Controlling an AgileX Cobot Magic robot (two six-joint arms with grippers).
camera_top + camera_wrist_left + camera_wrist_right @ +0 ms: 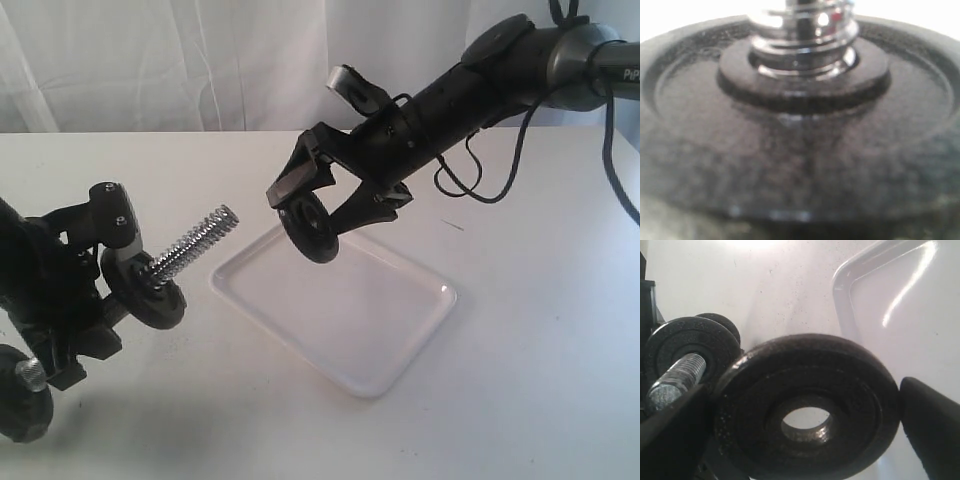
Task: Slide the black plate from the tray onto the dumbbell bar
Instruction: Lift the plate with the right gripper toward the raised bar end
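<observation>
Between the fingers of the right gripper sits the plate, pinched across its rim and standing on edge, lifted clear of everything else. Its centre hole is open and unobstructed in the right wrist view. Directly beneath the gripper lies the tray, flat on the table with nothing in it.

Out beyond the plate's face, near but apart, the threaded end of the bar points up towards the gripper at a slant. Further down the bar sits a black disc, seated against a chrome collar. Farthest from the right gripper, the left gripper carries the bar, its jaws clamped on it.

The hole looks only a little wider than the thread, so the chief risk is a misaligned approach. If the plate's face is not square to the slanted bar, the hole's edge would likely catch on the coarse thread and jam. A rim pinch resists twisting poorly, so such a snag could pivot the plate or knock it loose onto the tray. Pushing hard could also shove the bar askew in its hold.
</observation>
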